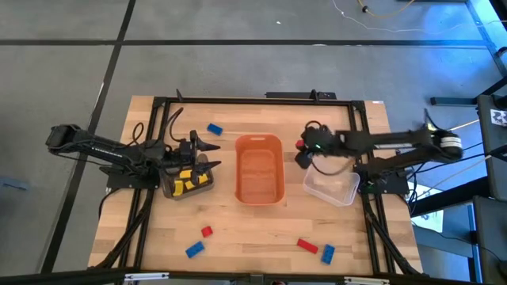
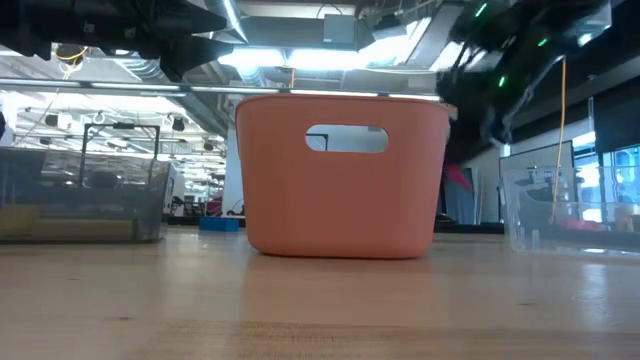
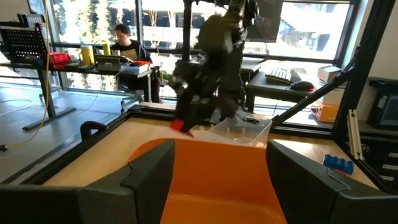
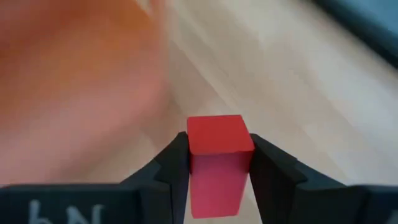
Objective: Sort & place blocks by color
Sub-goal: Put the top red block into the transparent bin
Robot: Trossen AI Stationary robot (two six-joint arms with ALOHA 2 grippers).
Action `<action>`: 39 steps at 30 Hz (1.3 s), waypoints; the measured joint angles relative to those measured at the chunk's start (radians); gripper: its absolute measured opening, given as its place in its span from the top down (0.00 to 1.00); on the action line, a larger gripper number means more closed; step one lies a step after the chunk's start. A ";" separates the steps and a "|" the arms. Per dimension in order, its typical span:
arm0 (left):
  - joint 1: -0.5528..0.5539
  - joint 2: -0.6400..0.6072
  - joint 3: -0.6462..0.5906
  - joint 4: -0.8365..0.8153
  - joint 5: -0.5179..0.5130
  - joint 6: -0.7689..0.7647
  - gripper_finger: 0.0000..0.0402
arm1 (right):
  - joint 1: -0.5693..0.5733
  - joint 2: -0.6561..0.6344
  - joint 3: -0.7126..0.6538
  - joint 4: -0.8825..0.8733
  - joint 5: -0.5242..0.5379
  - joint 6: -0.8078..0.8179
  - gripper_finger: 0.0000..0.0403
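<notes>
Right tool [image 4: 219, 163] pinching a red block [image 4: 217, 163], mid-carry between orange tub [image 1: 260, 168] and clear bin [image 1: 331, 188]; next: release over its bin; left tool [image 1: 207, 155] spread, idle above the dark bin [image 1: 187, 184].

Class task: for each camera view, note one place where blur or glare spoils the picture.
Right wrist view: the red block between the right gripper fingers is sharp, the orange tub smeared. Low view: ceiling lights glare, the moving arm blurs. Left wrist view: bright windows, the far arm blurred.

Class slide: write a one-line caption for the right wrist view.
Right tool shut on a red block, held above the wooden table beside the orange tub.
</notes>
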State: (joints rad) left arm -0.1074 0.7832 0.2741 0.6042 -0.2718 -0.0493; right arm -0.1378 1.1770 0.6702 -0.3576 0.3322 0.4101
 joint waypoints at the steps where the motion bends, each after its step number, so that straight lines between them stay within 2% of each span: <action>1: 0.000 0.000 0.000 0.001 0.000 0.000 0.39 | 0.039 -0.035 -0.018 0.075 0.026 0.003 0.68; 3: 0.000 0.000 0.000 0.006 0.000 0.000 0.39 | 0.104 -0.089 -0.053 0.239 0.085 -0.019 0.68; 6: 0.000 0.000 0.000 0.021 0.000 0.002 0.39 | 0.171 -0.128 -0.086 0.465 0.120 -0.102 0.68; 10: 0.000 0.000 0.000 0.019 0.000 0.033 0.39 | 0.219 -0.132 -0.093 0.624 0.120 -0.183 0.68; 25: 0.000 0.000 0.000 0.006 0.001 0.034 0.39 | 0.240 -0.117 -0.094 0.661 0.122 -0.254 0.68; 39: 0.000 0.000 0.000 0.006 0.001 0.034 0.39 | 0.240 -0.117 -0.094 0.661 0.109 -0.229 0.68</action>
State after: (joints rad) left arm -0.1074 0.7834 0.2741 0.6102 -0.2710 -0.0154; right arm 0.1020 1.0595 0.5766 0.3038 0.4408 0.1810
